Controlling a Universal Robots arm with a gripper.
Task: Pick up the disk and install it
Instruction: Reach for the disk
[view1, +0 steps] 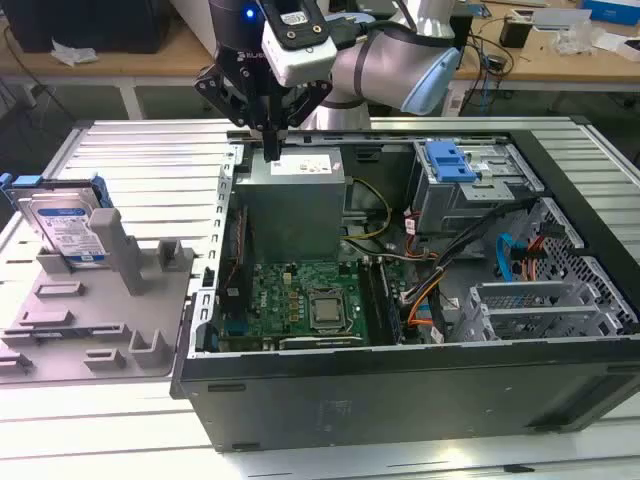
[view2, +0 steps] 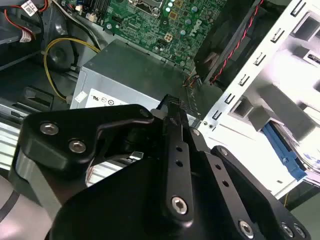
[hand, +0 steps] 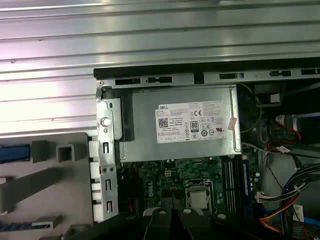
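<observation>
One disk (view1: 68, 228) stands in your grey holder (view1: 60, 310); your claw (view1: 270, 152), clenched, hovers over the supply box (view1: 295, 205) inside the case (view1: 400, 385).

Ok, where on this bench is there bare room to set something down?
In the exterior view: bare ribbed table beyond the grey holder carrying the disk, and a strip before the computer case. Inside the case, cables and circuit board leave no room.

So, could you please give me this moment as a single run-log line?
gripper: shut, empty, above power supply | disk: upright in grey fixture, exterior view's left, untouched | installed: no
</observation>
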